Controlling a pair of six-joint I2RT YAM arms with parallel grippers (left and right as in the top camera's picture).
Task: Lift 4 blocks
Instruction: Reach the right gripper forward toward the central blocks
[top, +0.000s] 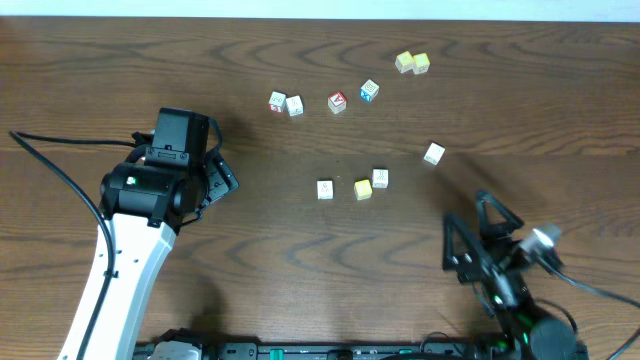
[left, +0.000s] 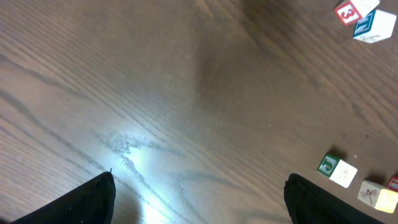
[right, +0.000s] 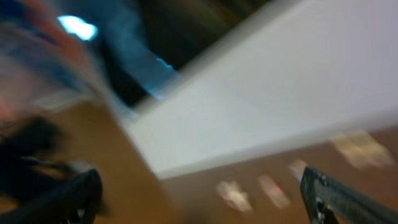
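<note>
Overhead: both sets of fingers released, all four blocks down on the worktop

Your four blocks lie on the worktop (top: 300, 280), right of centre; the first whitish block (top: 325, 189) is leftmost, the yellow-topped block (top: 363, 189) sits near it on the right, the second whitish block (top: 380, 178) is just beside that one, and the third whitish block (top: 433, 154) lies apart, further right and farther away; none is raised. The left gripper (top: 228, 178) hangs to the left of the row, fingers released and holding nothing; its wrist view shows only bare wood between them. The right gripper (top: 465, 208) sits near and to the right, fingers spread and empty too; its wrist view is too blurred to read. By my reading, each arm flanks the row on its own side with the fingers wide so that you can share the lifts; the right arm is nearest the lone third block. Leave the red-faced cube (top: 337, 102) and blue-faced cube (top: 369, 91) on the far side alone.
</note>
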